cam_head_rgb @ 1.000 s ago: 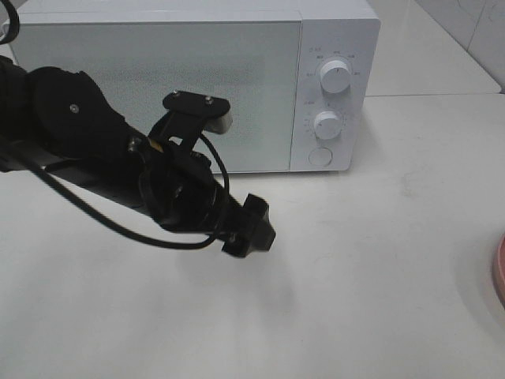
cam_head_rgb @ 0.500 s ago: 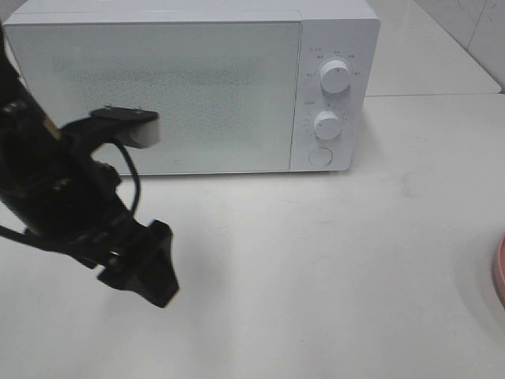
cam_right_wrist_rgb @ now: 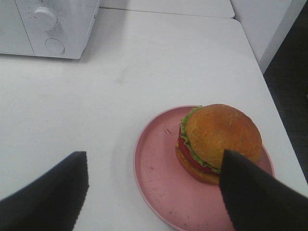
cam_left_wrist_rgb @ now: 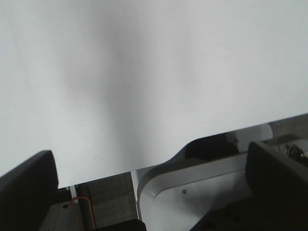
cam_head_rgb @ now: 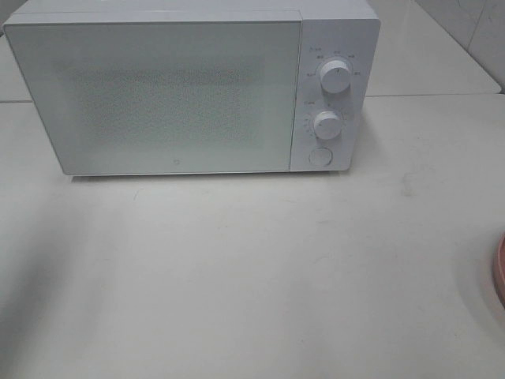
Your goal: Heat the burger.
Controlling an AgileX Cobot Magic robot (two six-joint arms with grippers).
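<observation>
From the high camera, a white microwave (cam_head_rgb: 189,87) is sitting at the far side of the white counter (cam_head_rgb: 252,268) with its door shut. Two round knobs (cam_head_rgb: 335,77) and a round button (cam_head_rgb: 319,156) are showing on its right side. A thin pink edge of the plate (cam_head_rgb: 499,272) is peeking in at the right edge of the counter. No arm is showing in this view. In the left wrist camera, the left hand (cam_left_wrist_rgb: 159,192) is hanging over the near edge of the counter, and its two dark fingers (cam_left_wrist_rgb: 276,180) are standing far apart with nothing between them. Below the edge, a white frame (cam_left_wrist_rgb: 192,192) and an orange wire (cam_left_wrist_rgb: 84,204) are showing. In the right wrist camera, the right hand (cam_right_wrist_rgb: 154,192) is hanging above the pink plate with its two dark fingers (cam_right_wrist_rgb: 48,197) wide apart and holding nothing. The burger (cam_right_wrist_rgb: 219,142) is sitting on the right half of the plate, near the right edge of the counter and well apart from the microwave. Its bun is looking shiny and golden, with green lettuce and a red layer peeking out under it. One finger is hiding a bit of the burger's near side.
</observation>
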